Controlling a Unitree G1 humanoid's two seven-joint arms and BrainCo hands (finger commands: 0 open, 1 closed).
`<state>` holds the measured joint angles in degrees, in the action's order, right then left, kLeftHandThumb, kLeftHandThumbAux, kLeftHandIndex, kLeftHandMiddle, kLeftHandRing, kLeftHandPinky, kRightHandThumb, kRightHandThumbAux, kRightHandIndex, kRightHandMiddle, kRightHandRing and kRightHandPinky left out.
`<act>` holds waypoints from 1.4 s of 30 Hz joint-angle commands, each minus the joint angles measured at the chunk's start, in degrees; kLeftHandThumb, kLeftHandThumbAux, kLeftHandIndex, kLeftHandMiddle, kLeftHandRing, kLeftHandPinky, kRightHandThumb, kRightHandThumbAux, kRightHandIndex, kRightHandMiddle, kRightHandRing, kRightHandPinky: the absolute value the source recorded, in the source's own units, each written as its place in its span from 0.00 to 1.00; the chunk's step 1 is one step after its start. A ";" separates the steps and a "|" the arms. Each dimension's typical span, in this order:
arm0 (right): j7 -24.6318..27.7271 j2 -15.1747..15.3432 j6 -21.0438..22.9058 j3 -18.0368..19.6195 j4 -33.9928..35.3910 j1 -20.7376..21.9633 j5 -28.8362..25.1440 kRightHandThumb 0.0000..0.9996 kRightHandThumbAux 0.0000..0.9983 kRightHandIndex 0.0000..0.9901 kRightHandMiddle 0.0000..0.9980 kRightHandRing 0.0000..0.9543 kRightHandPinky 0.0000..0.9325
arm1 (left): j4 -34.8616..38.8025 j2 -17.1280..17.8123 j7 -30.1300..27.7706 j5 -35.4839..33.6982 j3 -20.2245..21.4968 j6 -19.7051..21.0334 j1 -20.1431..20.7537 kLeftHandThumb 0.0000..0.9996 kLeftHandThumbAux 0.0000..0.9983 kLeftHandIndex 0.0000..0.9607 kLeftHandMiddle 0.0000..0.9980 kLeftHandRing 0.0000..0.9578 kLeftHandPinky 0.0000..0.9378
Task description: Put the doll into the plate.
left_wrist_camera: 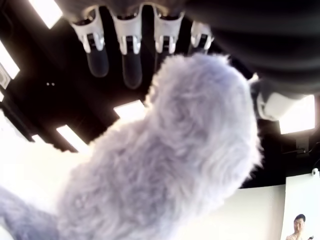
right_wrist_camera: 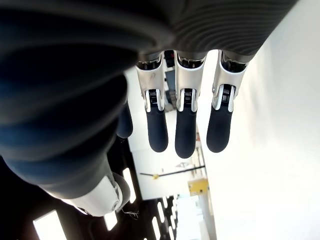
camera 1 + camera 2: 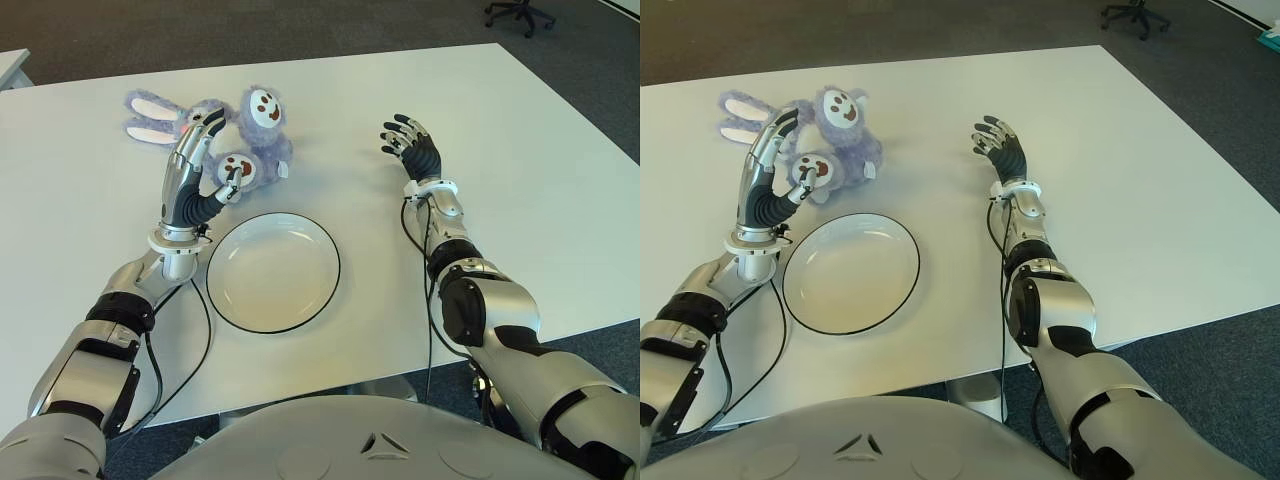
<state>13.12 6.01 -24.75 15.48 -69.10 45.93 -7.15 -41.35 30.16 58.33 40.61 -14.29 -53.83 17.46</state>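
Note:
A fluffy purple bunny doll (image 3: 262, 135) with white ears lies on the white table (image 3: 530, 200), behind the plate and to its left. My left hand (image 3: 213, 157) stands upright against the doll's near foot (image 3: 240, 165). Its fingers (image 3: 205, 125) are stretched straight and its thumb lies over the foot pad. In the left wrist view the doll's fur (image 1: 170, 165) fills the space between the straight fingers and the thumb, which have not closed on it. The white, dark-rimmed plate (image 3: 272, 275) holds nothing. My right hand (image 3: 410, 140) shows to the right of the doll with its fingers spread.
The table's front edge runs just below the plate. An office chair (image 3: 515, 12) stands on the carpet beyond the far right corner. Another table's corner (image 3: 12, 65) shows at far left. Black cables (image 3: 205, 330) hang along both forearms.

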 commanded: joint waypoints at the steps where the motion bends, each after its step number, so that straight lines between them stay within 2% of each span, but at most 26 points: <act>1: 0.14 -1.14 2.60 0.56 -0.70 -0.28 -1.34 0.49 0.78 0.18 0.26 0.29 0.33 | -10.39 -6.20 3.28 8.67 -9.47 6.29 -15.31 0.51 0.36 0.15 0.19 0.22 0.30; 6: 0.12 -1.15 2.60 0.62 -0.67 -0.28 -1.32 0.50 0.78 0.19 0.26 0.29 0.33 | -10.72 -6.15 1.63 7.68 -9.87 6.29 -15.15 0.53 0.37 0.17 0.22 0.25 0.30; 14: -0.12 -1.24 2.56 0.64 -0.67 -0.11 -1.14 0.51 0.78 0.20 0.26 0.29 0.33 | -11.13 -5.68 -2.53 6.02 -9.99 5.32 -15.06 0.53 0.36 0.17 0.22 0.25 0.28; 19: -0.18 -1.28 2.61 0.65 -0.67 -0.10 -1.11 0.51 0.78 0.19 0.25 0.29 0.33 | -10.93 -5.49 -6.02 4.82 -9.77 5.18 -15.32 0.51 0.34 0.15 0.20 0.22 0.24; 33: -0.48 -1.44 2.46 0.47 -0.54 -0.12 -0.87 0.50 0.78 0.20 0.25 0.28 0.33 | -9.98 -4.91 -9.34 4.24 -9.17 3.84 -15.89 0.49 0.30 0.11 0.16 0.16 0.17; 42: -0.62 -1.54 2.52 0.50 -0.50 -0.09 -0.91 0.50 0.78 0.20 0.25 0.29 0.33 | -10.12 -4.69 -12.40 2.81 -8.76 1.57 -16.00 0.49 0.28 0.09 0.13 0.12 0.14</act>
<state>13.08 5.79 -24.53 15.83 -69.06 45.94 -7.14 -41.35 30.66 50.86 40.37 -14.84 -54.10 17.54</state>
